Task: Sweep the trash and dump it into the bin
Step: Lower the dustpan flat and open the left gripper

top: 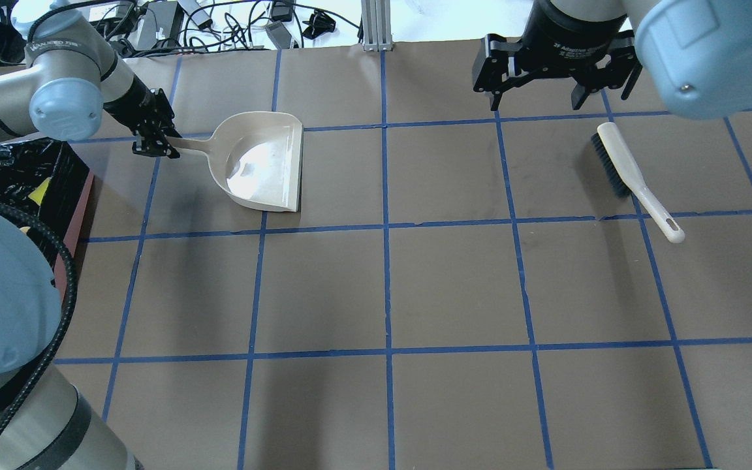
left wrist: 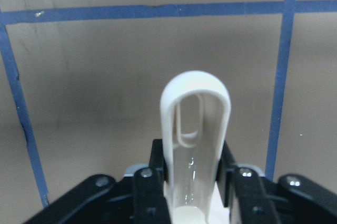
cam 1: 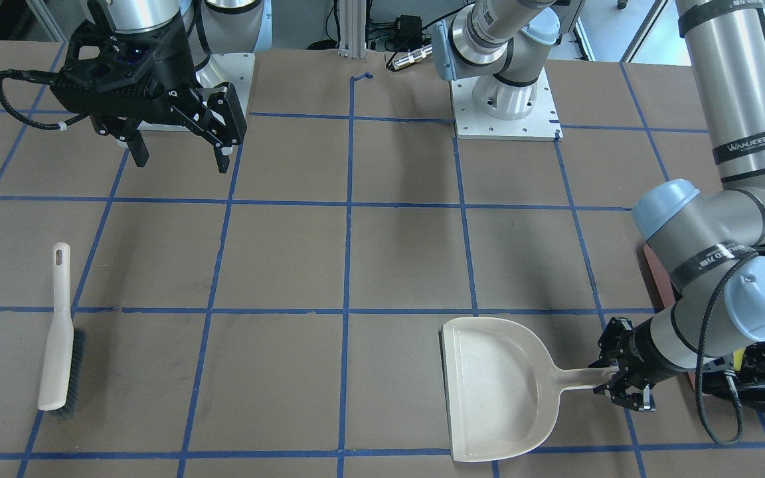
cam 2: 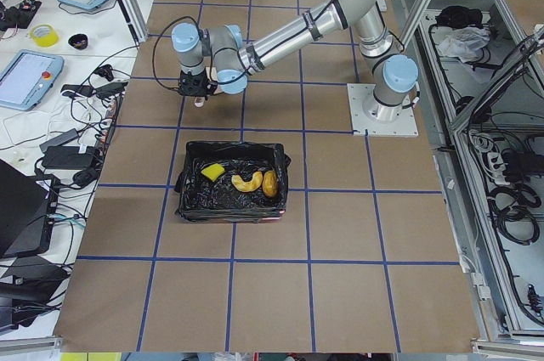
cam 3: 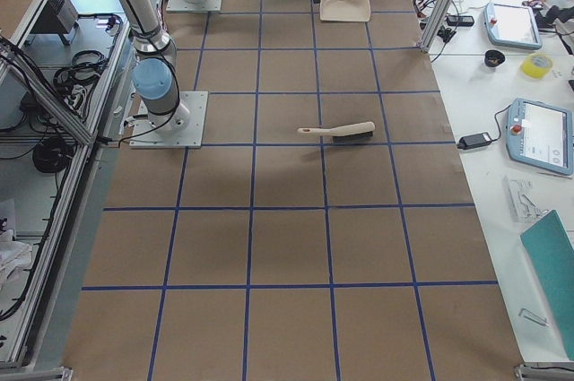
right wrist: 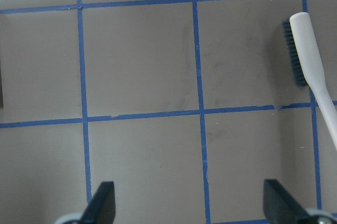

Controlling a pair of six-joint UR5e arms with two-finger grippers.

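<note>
Table [cam 1: 356,265]: brown surface with a grid of blue tape; it carries everything listed below.

Rectangular pink-sided bin [cam 2: 229,215] lined with a crinkled glossy black plastic bag; stands on the robot's left side of the table, close by the left arm's elbow; partly hidden by that arm in the front-facing view.

Trash: a golden-brown oval lump [cam 2: 270,183], a curved yellowish piece [cam 2: 247,181] touching it, and a yellow block [cam 2: 212,172] just beside them; all three lie inside the bin on the black liner.

Beige plastic dustpan [cam 1: 502,392]: flat on the table near the bin but apart from it; handle towards the bin, open mouth away from it.

Left gripper [cam 1: 621,382]: fingers clamped on the dustpan's handle, whose looped end sticks out past them in the wrist view.

Beige brush with dark bristles [top: 634,176]: lies on the robot's right side, well apart from the dustpan, touched by nothing.

Right gripper [top: 549,98]: raised above the table near the brush's handle end; fingers spread wide, holding nothing.
</note>
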